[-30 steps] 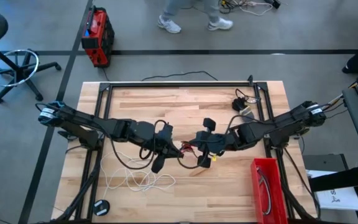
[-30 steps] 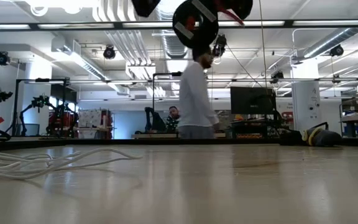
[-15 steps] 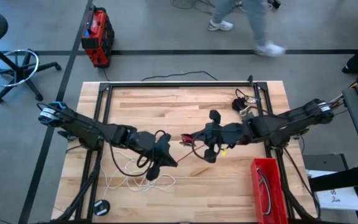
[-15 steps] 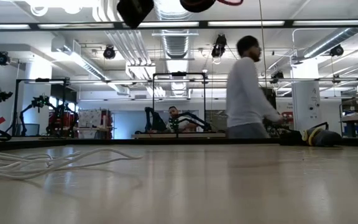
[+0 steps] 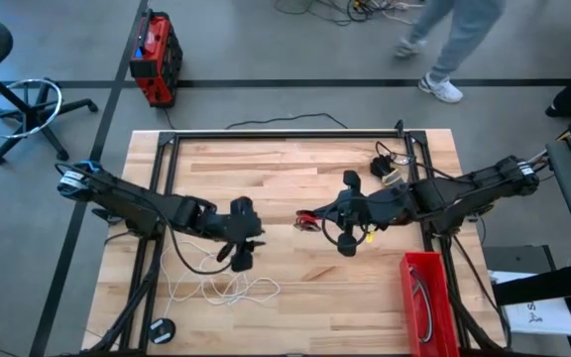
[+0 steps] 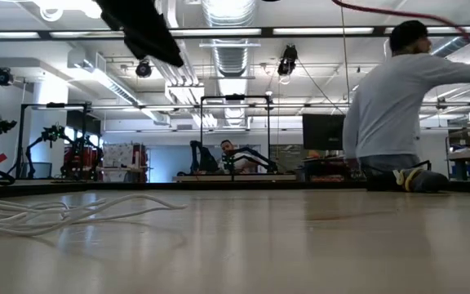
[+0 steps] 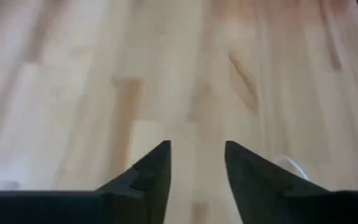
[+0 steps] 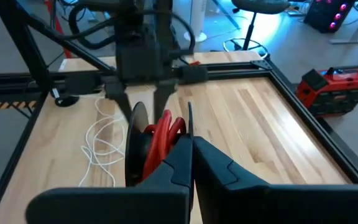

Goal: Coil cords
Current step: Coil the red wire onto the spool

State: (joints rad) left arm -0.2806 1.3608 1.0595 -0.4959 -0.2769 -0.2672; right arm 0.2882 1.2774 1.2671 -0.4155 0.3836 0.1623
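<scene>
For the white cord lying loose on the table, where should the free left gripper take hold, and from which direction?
Probably on a single outer strand of the white cord, at the edge of the tangle facing the left gripper, coming straight down from above. It lies flat in loose loops on the table, so a lone strand avoids pinching several. The left gripper is open and empty.

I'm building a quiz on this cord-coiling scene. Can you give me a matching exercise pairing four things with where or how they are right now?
Things:
1. red cord
2. white cord
3. left gripper
4. red bin

States:
A. lying loose on the table near its front-left part
B. empty, jaws apart above bare wood
C. held by the right gripper
D. at the table's front-right corner

Pairs: 1-C, 2-A, 3-B, 4-D
</scene>
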